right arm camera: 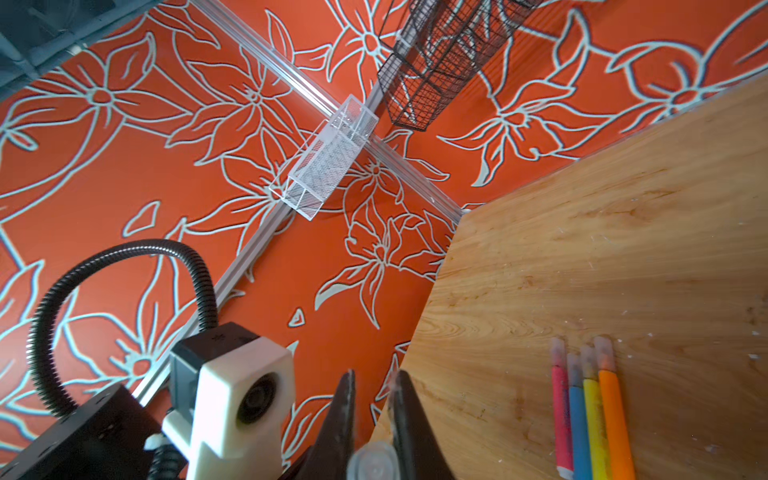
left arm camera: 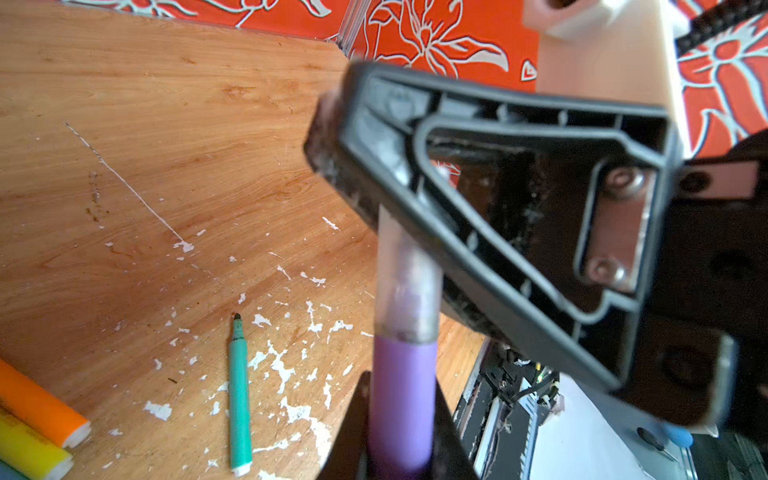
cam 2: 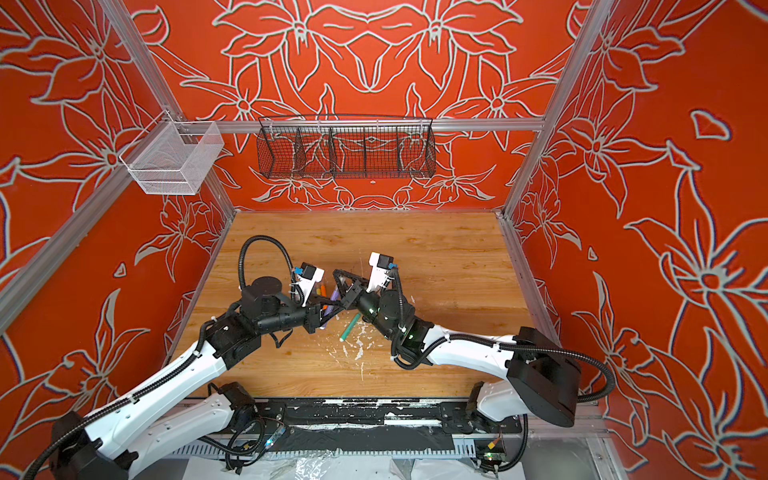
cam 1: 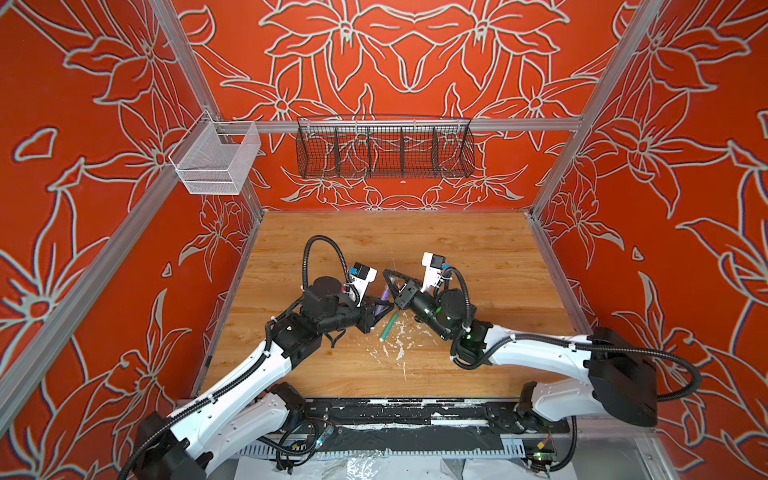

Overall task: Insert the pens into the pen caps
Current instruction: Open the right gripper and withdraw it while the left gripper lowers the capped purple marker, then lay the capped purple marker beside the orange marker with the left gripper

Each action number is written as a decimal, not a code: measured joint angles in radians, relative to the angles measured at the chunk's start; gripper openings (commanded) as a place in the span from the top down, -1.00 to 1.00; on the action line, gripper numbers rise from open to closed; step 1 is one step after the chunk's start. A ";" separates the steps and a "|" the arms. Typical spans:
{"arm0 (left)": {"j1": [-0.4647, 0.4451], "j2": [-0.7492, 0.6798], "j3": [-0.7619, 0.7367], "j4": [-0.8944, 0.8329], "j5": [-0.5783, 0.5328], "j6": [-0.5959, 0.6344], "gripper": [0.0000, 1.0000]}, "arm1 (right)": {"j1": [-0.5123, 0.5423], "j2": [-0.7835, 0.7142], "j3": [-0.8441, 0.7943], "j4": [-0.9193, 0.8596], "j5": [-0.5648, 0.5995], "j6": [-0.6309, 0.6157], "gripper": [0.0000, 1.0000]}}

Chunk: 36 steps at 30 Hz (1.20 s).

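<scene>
My left gripper [cam 1: 384,309] is shut on a purple pen [left arm camera: 401,399], which also shows in both top views [cam 1: 383,300] [cam 2: 333,296]. A clear pen cap [left arm camera: 409,282] sits over that pen's tip, down against the purple body. My right gripper [right arm camera: 376,376] is shut on this cap [right arm camera: 374,461] partway down its fingers, and it meets the left gripper above the table's middle [cam 1: 387,275]. A green pen [left arm camera: 240,395] lies uncapped on the wood [cam 1: 389,327]. Pink [right arm camera: 561,415], blue [right arm camera: 578,428], yellow [right arm camera: 595,424] and orange [right arm camera: 614,415] pens lie side by side, each with a clear cap on.
White flecks of debris [cam 1: 399,345] are scattered around the green pen on the wooden table [cam 1: 457,249]. A black wire basket [cam 1: 384,147] hangs on the back wall and a white mesh basket [cam 1: 216,160] on the left rail. Red patterned walls enclose the table.
</scene>
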 measured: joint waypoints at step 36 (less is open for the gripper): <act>-0.190 0.671 0.144 -0.096 -0.719 -0.434 1.00 | -0.670 -0.407 -0.293 -0.763 0.336 -0.520 -0.69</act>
